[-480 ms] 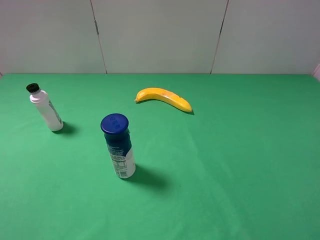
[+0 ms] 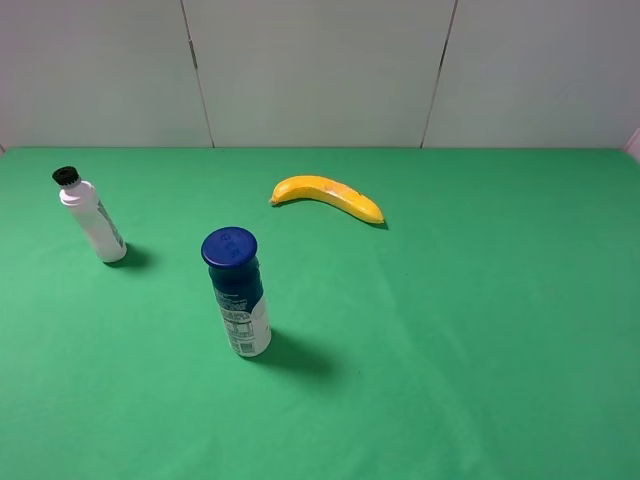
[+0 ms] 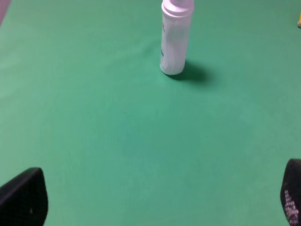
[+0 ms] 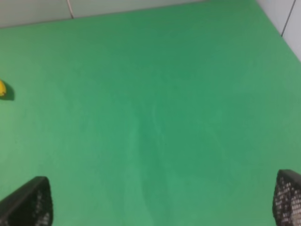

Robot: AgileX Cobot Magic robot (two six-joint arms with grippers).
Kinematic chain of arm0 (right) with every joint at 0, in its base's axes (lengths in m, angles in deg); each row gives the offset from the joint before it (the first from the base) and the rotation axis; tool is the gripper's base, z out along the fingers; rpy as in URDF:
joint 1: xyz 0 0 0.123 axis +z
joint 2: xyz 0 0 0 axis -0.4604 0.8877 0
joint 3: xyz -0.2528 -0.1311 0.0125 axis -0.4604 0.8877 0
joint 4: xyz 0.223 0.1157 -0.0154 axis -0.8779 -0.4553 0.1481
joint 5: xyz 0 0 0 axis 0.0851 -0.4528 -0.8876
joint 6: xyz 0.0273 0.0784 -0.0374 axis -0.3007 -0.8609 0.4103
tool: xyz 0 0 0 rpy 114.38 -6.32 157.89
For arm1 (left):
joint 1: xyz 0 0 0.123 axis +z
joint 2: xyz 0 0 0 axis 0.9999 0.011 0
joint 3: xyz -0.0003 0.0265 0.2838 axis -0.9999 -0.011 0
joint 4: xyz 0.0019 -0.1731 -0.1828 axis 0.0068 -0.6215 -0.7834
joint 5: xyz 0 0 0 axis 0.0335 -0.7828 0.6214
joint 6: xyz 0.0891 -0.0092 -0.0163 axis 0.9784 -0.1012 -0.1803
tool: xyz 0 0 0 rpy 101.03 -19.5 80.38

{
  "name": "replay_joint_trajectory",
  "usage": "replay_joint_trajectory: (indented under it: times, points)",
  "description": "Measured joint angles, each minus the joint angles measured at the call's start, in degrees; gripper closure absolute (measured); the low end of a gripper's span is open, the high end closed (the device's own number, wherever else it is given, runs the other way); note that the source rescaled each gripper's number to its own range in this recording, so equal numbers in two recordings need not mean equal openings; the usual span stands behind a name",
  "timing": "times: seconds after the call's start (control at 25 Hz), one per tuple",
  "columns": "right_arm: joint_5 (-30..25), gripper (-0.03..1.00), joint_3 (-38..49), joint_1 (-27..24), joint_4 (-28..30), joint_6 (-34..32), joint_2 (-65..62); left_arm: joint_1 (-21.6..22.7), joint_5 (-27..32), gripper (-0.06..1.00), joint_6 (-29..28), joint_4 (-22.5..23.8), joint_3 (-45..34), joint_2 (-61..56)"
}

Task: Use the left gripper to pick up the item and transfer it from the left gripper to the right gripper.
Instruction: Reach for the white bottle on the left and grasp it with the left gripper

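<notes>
**White bottle stands dead ahead of my open left gripper**

The item (image 2: 92, 218), a slim white bottle with a black cap, stands upright at the left edge of the overhead frame on the green table (image 2: 480, 330). Its long axis is close to vertical. The blue-capped bottle (image 2: 236, 292) is well apart from it at lower centre-left, and the banana (image 2: 326, 196) lies at upper centre. Neither of my arms shows in that view.

Through my left wrist camera the bottle sits ahead of my left gripper (image 3: 157, 200), roughly on the line between my two fingers, with bare cloth between us. Those jaws are spread wide and hold nothing. My right gripper (image 4: 157, 202) is likewise wide open and empty, over bare cloth.

I judge the left arm nearer. The move calls for a straight advance, then closing on the bottle's body from its sides.
</notes>
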Motion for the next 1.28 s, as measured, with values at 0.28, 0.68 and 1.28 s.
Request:
replay_joint_trajectory:
  times: [0.28,0.68,1.28]
  points:
    - [0.0,-0.03,0.0,0.0,0.0,0.0,0.0,0.0,-0.1,-0.06,0.0,0.0,0.0,0.0]
    - [0.0,-0.03,0.0,0.0,0.0,0.0,0.0,0.0,0.0,-0.06,0.1,0.0,0.0,0.0]
    - [0.0,-0.03,0.0,0.0,0.0,0.0,0.0,0.0,1.5,-0.06,1.1,-0.2,19.0,24.4]
